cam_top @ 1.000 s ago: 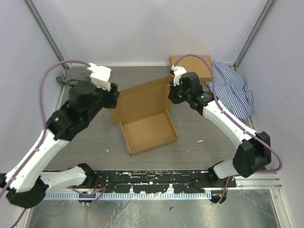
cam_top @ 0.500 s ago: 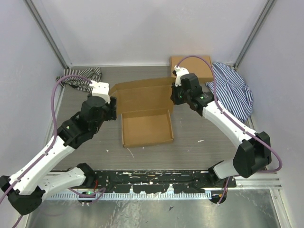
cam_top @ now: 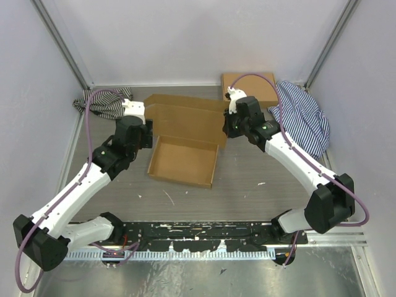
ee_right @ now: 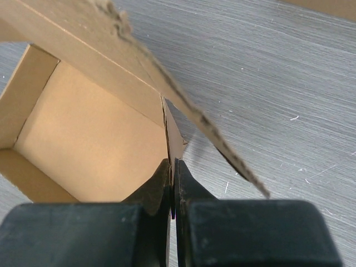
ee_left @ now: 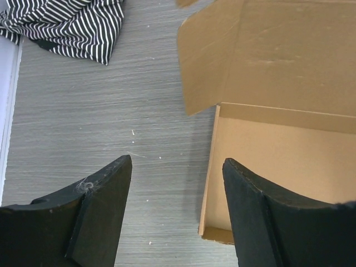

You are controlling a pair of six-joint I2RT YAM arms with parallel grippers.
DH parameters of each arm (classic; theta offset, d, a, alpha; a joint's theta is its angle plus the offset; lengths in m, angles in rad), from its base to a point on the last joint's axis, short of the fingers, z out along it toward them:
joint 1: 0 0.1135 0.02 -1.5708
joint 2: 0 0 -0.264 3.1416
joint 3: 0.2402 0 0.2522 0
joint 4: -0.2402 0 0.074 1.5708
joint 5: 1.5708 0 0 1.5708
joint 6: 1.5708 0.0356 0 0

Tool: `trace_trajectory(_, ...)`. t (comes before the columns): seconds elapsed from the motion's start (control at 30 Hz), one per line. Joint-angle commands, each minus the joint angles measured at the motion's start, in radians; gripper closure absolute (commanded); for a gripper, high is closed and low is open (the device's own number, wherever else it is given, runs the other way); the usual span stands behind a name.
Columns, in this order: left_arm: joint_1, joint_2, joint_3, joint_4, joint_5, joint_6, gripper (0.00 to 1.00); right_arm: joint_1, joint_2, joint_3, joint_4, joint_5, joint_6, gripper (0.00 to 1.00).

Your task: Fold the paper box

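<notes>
Pinching the box (ee_right: 83, 133) at a corner, the right gripper (ee_right: 171, 167) has it lying leftward; the left gripper (ee_left: 177, 162) gapes empty, box wall beside its right finger.

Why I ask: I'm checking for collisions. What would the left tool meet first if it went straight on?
Probably the bare table, just left of the paper box. The open left tool straddles tabletop, though the finger nearer the box could clip the tray's side wall; depth is unclear.
</notes>
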Motion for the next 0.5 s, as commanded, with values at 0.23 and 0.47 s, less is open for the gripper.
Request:
trace_trajectory(0.23, 0.122, 0.021, -0.129, 0.453, 0.187, 0.092, 0.26, 0.002, -0.020, 0.075, 0.005, -0.088, -0.081, 0.99)
trace_trajectory(0.47, 0.132, -0.009, -0.114, 0.435, 0.254, 0.107, 0.25, -0.080, -0.020, 0.124, -0.016, -0.324, -0.195, 0.99)
